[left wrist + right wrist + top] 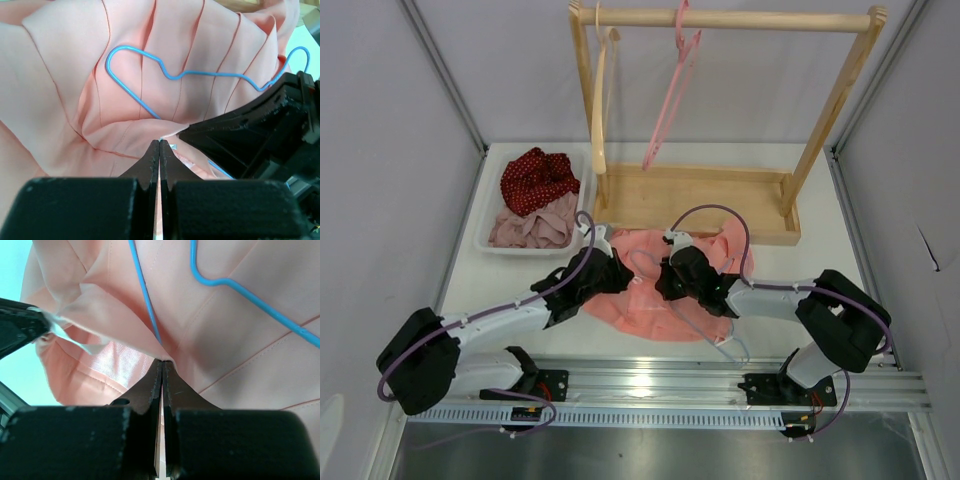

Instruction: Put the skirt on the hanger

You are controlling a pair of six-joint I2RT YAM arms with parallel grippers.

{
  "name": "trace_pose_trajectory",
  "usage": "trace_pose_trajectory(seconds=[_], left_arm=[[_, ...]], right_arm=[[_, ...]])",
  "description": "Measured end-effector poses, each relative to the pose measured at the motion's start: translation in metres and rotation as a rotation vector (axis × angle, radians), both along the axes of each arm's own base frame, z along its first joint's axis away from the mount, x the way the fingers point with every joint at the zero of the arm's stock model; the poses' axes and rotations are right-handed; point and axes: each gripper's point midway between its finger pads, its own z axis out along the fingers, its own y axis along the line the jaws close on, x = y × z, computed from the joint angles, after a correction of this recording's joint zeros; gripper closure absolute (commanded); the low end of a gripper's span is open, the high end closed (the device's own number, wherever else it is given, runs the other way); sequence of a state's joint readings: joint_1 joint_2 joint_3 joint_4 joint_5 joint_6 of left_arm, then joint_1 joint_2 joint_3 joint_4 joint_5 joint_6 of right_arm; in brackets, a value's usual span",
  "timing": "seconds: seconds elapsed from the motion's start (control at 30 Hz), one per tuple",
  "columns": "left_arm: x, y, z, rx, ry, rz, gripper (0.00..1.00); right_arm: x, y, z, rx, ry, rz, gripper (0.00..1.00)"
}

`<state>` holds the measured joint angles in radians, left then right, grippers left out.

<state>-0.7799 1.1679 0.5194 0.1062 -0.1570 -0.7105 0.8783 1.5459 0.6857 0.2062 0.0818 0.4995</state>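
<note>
One skirt (650, 310), salmon-pink and pleated, lies spread on the table (490, 285) between my two arms, just in front of the wooden rack's base (720, 200). Pale blue hanger (210, 74) lies on top of the fabric; the left wrist view shows its hook loop and wavy shoulder wire across the pleats. In the right wrist view one blue wire runs down to my fingertips and disappears under a fold there.

My left gripper (620, 272) sits just left of the skirt's middle, fingers pressed fully together with a fold of pink cloth pinched at the tips (159, 145). My right gripper (670, 280) is just beside it near the skirt's middle, also clamped tight on a fold (162, 362). Can't tell if the wire is caught in that pinch too.

Behind, a pink hanger (670, 100) and a wooden hanger (600, 100) hang from the rack's rail (770, 20). Left of the rack a white tray (485, 215) holds a red dotted cloth (535, 178) and a mauve cloth (535, 228).
</note>
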Motion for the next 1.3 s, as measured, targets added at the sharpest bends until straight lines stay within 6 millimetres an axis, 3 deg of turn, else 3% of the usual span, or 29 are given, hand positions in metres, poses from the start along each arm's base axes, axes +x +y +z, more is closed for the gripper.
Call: trace_pose_trajectory(seconds=[0.27, 0.53, 0.73, 1.07, 1.17, 1.2, 1.3], left_arm=[[0.003, -0.001, -0.017, 0.025, 0.033, 0.005, 1.0], [0.014, 0.011, -0.031, 0.074, 0.061, 0.104, 1.0], [0.023, 0.02, -0.034, 0.095, 0.059, 0.165, 1.0], [0.028, 0.029, -0.045, 0.121, 0.08, 0.197, 1.0], [0.029, 0.03, -0.045, 0.12, 0.08, 0.199, 1.0], [0.029, 0.03, -0.044, 0.119, 0.08, 0.198, 1.0], [0.03, 0.03, -0.043, 0.117, 0.076, 0.198, 1.0]], right_arm=[[0.003, 0.003, 0.006, -0.006, -0.006, -0.002, 1.0], [0.01, 0.01, 0.012, -0.013, -0.008, -0.007, 1.0], [0.01, 0.008, 0.007, -0.038, 0.002, -0.016, 0.93], [0.011, 0.015, 0.004, -0.047, 0.007, -0.017, 0.6], [0.01, 0.017, 0.006, -0.044, 0.003, -0.013, 0.62], [0.01, 0.017, 0.006, -0.045, 0.0, -0.014, 0.69], [0.009, 0.018, 0.011, -0.042, -0.012, -0.016, 0.7]])
